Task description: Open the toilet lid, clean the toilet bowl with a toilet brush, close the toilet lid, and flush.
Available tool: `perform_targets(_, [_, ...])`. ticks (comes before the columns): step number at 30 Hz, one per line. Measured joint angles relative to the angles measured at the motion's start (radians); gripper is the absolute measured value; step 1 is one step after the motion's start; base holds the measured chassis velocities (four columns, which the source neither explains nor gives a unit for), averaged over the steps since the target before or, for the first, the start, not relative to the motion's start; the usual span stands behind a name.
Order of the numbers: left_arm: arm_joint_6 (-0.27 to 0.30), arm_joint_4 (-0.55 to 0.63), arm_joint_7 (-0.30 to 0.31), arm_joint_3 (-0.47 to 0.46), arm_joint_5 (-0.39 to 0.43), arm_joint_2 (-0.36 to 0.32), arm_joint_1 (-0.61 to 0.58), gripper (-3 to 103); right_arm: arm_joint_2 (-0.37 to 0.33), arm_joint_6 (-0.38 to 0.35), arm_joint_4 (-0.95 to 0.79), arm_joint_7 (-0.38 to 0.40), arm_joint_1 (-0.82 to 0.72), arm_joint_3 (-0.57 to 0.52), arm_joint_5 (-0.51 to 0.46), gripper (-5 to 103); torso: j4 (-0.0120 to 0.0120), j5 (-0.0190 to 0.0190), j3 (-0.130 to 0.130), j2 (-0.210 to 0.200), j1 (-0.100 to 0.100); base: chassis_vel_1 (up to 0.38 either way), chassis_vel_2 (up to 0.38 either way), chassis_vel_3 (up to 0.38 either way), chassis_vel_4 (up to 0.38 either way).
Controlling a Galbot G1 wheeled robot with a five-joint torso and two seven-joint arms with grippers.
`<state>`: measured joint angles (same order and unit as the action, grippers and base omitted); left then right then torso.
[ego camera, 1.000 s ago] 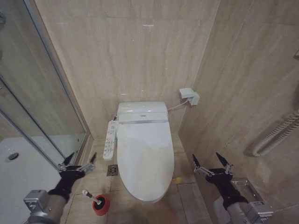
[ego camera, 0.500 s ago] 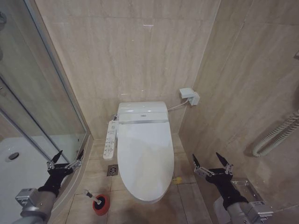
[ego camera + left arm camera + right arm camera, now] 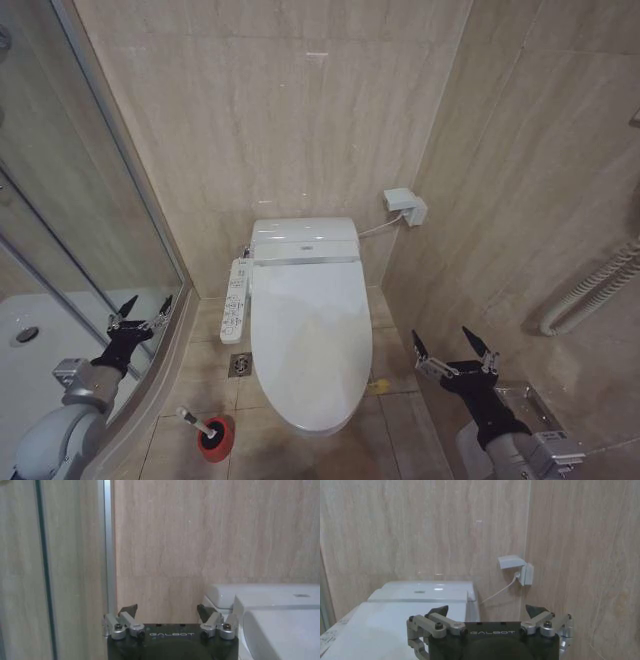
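The toilet lid [image 3: 308, 340] is seen closed; the left gripper [image 3: 141, 311] and the right gripper [image 3: 455, 345] are held wide, seemingly empty.

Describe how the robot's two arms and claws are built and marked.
Left claw and right claw match: black pointed fingers on silver metal knuckles with dark bolts, a black wrist housing lettered GALBOT in white as seen in both wrist views, and rounded grey arm segments behind.
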<state>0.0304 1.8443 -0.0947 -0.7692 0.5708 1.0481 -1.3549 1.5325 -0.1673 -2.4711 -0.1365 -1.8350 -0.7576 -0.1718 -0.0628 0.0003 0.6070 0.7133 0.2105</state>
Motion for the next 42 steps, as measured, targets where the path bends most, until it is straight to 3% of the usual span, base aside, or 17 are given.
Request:
perform_targets(6, [0.000,-0.024,-0.008,0.017,0.004,-0.001,0.020,82,0.000,0.000,0.000,0.000,0.000,0.000,0.000,100,0.0001,-0.0005,0.000,0.000,0.000,0.000,0.000,0.000,0.000])
perform_targets(7, [0.000,-0.030,-0.009,0.020,0.005,-0.003,0.026,68,0.000,0.000,0.000,0.000,0.000,0.000,0.000,100,0.0001,-0.0004,0.000,0.000,0.000,0.000,0.000,0.000,0.000])
perform_targets(13, [-0.003,-0.061,-0.013,0.034,0.011,-0.024,0.058,68,0.000,0.000,0.000,0.000,0.000,0.000,0.000,100,0.0000,-0.0004,0.000,0.000,0.000,0.000,0.000,0.000,0.000])
perform_targets(14, [-0.005,-0.075,-0.014,0.039,0.013,-0.031,0.069,40,0.000,0.000,0.000,0.000,0.000,0.000,0.000,100,0.0000,-0.0004,0.000,0.000,0.000,0.000,0.000,0.000,0.000])
perform_targets(21, [-0.010,-0.112,-0.022,0.064,0.024,-0.051,0.110,40,0.000,0.000,0.000,0.000,0.000,0.000,0.000,100,0.0000,-0.0004,0.000,0.000,0.000,0.000,0.000,0.000,0.000])
perform_targets(22, [-0.010,-0.117,-0.022,0.071,0.031,-0.054,0.117,14,0.000,0.000,0.000,0.000,0.000,0.000,0.000,100,0.0000,-0.0004,0.000,0.000,0.000,0.000,0.000,0.000,0.000])
perform_targets(28, [-0.047,-0.193,-0.021,0.128,0.044,-0.061,0.178,14,0.000,0.000,0.000,0.000,0.000,0.000,0.000,100,0.0000,-0.0003,0.000,0.000,0.000,0.000,0.000,0.000,0.000])
perform_targets(29, [-0.072,-0.219,-0.017,0.147,0.044,-0.063,0.198,0,0.000,0.000,0.000,0.000,0.000,0.000,0.000,100,0.0001,-0.0004,0.000,0.000,0.000,0.000,0.000,0.000,0.000])
perform_targets(32, [-0.114,-0.263,-0.019,0.178,0.045,-0.074,0.224,0,0.000,0.000,0.000,0.000,0.000,0.000,0.000,100,-0.0002,-0.0005,0.000,0.000,0.000,0.000,0.000,0.000,0.000])
perform_targets(37, [-0.096,-0.282,-0.062,0.199,0.076,-0.084,0.256,0,0.000,0.000,0.000,0.000,0.000,0.000,0.000,100,0.0003,-0.0003,0.000,0.000,0.000,0.000,0.000,0.000,0.000])
perform_targets(42, [-0.082,-0.313,-0.059,0.242,0.084,-0.086,0.305,0,0.000,0.000,0.000,0.000,0.000,0.000,0.000,100,-0.0002,-0.0004,0.000,0.000,0.000,0.000,0.000,0.000,0.000])
